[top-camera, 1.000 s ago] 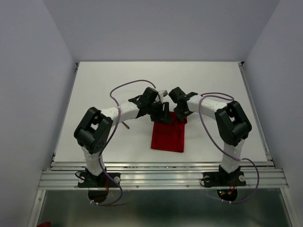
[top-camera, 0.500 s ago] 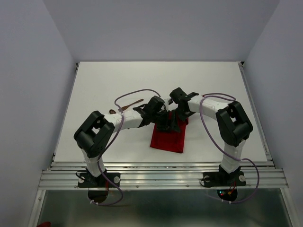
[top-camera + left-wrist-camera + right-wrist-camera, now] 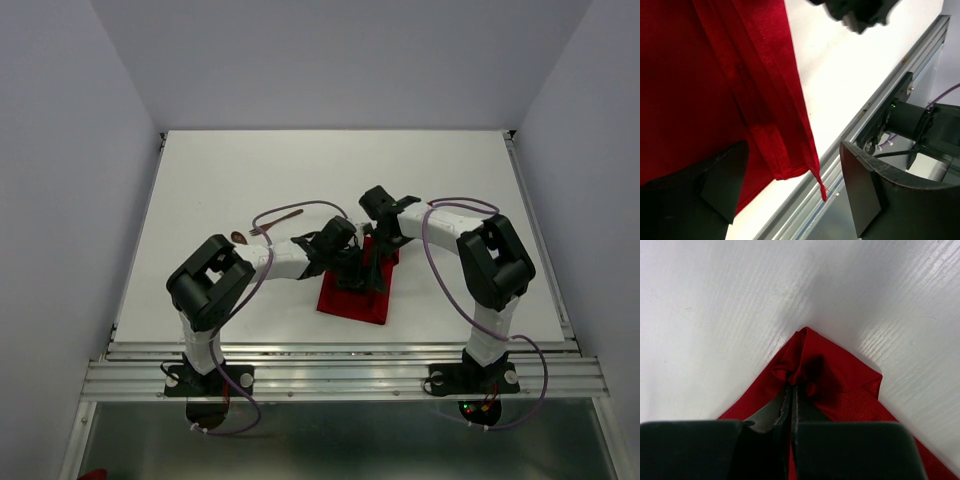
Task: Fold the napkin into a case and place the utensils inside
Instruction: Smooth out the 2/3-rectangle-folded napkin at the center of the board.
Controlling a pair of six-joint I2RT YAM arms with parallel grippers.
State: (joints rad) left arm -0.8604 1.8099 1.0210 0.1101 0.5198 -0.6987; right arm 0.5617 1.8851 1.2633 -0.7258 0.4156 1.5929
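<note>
2 utensils [image 3: 262,229] on table [image 3: 330,170], apart frm napkin [image 3: 350,302].

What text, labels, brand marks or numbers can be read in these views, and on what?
None readable in any view.
napkin: plain red, no print or tag.
left arm, right arm: no legible markings on the housings.
table: bare white, nothing written.
The only sign is a green light at the right arm's base, with no text beside it.
</note>
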